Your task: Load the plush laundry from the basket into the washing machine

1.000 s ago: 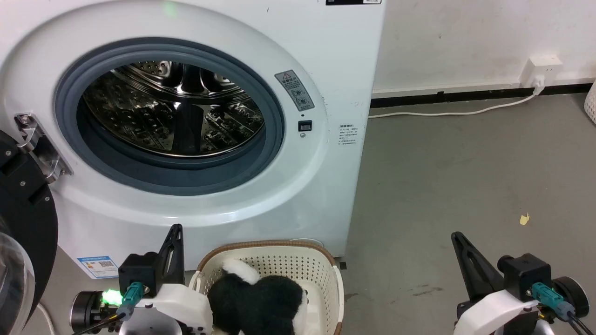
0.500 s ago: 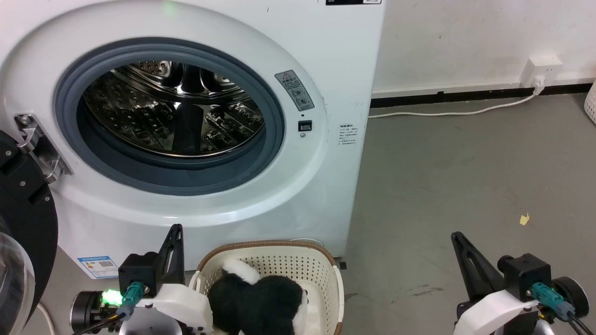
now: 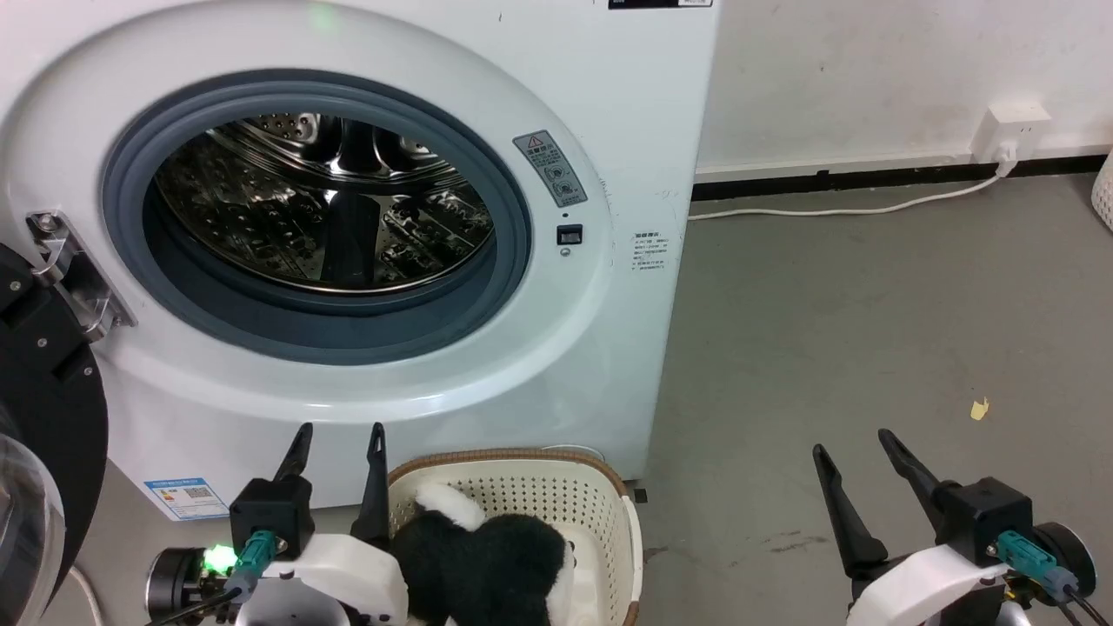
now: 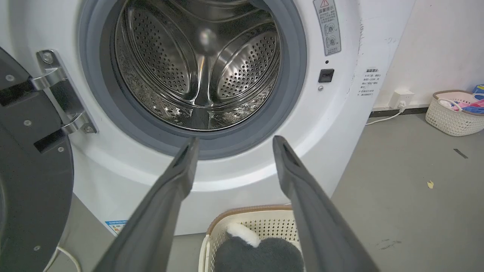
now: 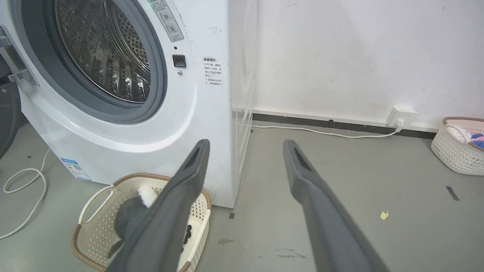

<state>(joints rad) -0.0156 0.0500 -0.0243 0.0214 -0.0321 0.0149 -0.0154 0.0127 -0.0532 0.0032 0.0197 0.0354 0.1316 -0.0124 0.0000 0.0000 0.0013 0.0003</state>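
**Below the porthole: transfer hazards**

Along the bottom edge of the head view, the left gripper (image 3: 337,432) and right gripper (image 3: 850,442) stand with jaws apart, empty. Bottom centre, the plush laundry (image 3: 478,565) lies in the basket (image 3: 539,500), just beside the left gripper. Long pile gives a shallow pinch little purchase; the item could slip mid-lift. A low pinch may catch the perforated wall and drag the basket. Upper left, the washing machine (image 3: 626,104) stands ready for loading; a trailing white end could snag on the grey gasket (image 3: 348,335), and the door (image 3: 43,409) at far left narrows the left arm's path
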